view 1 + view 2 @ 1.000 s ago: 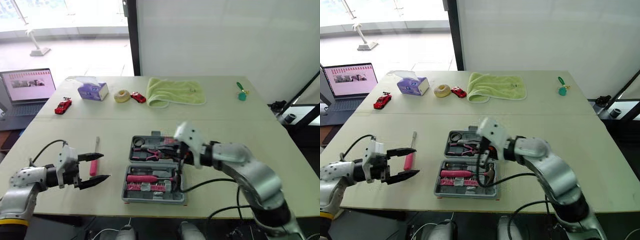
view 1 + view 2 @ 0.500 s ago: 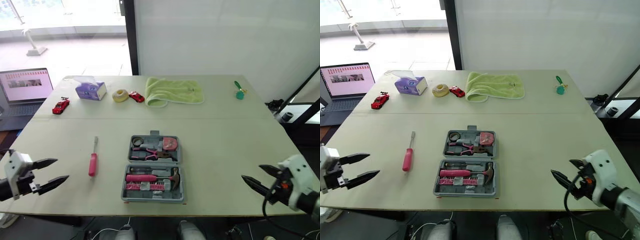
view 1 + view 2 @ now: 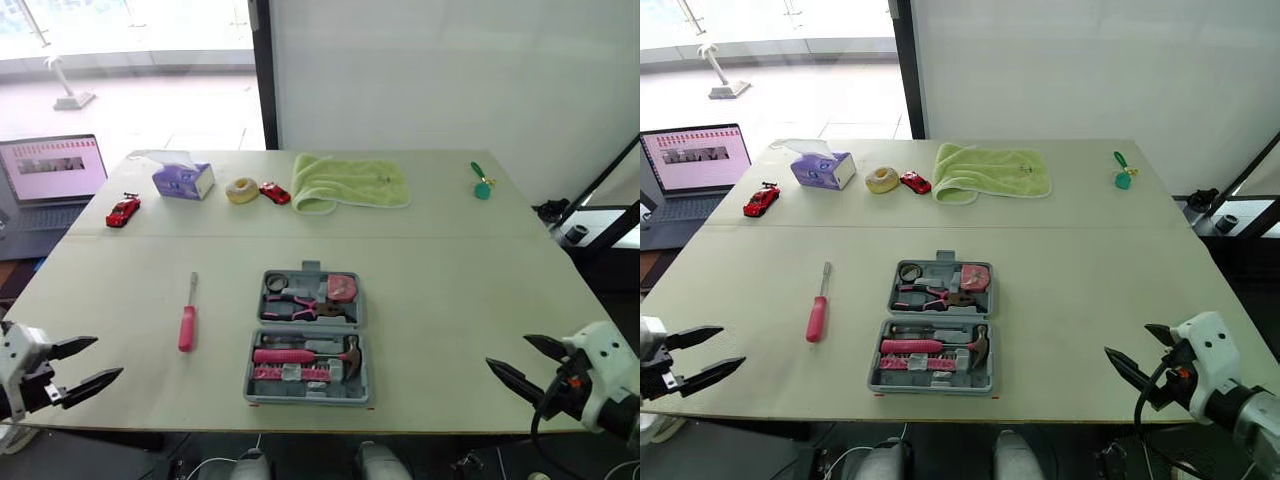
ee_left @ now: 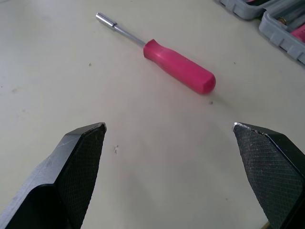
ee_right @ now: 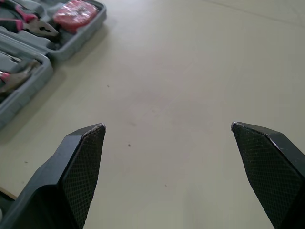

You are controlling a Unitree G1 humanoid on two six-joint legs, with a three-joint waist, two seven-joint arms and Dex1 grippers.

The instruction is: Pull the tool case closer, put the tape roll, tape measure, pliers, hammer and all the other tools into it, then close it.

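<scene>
The grey tool case (image 3: 306,397) lies open at the table's middle front. Inside it sit the pink tape measure (image 3: 340,287), the pliers (image 3: 300,298) and the pink-handled hammer (image 3: 300,356). A pink screwdriver (image 3: 187,324) lies on the table left of the case. The yellowish tape roll (image 3: 242,190) rests far back beside the tissue box. My left gripper (image 3: 108,358) hangs open at the front left edge, well short of the screwdriver (image 4: 178,66). My right gripper (image 3: 507,351) stands open at the front right edge, apart from the case (image 5: 62,50), with nothing between its fingers.
At the back lie a purple tissue box (image 3: 182,180), two red toy cars (image 3: 125,211) (image 3: 276,193), a green towel (image 3: 350,184) and a green key tag (image 3: 482,185). A laptop (image 3: 50,172) stands off the table's left side.
My right gripper has left the case, opened and drawn back to the front right edge. My left gripper has pulled back from beside the screwdriver to the front left edge.
</scene>
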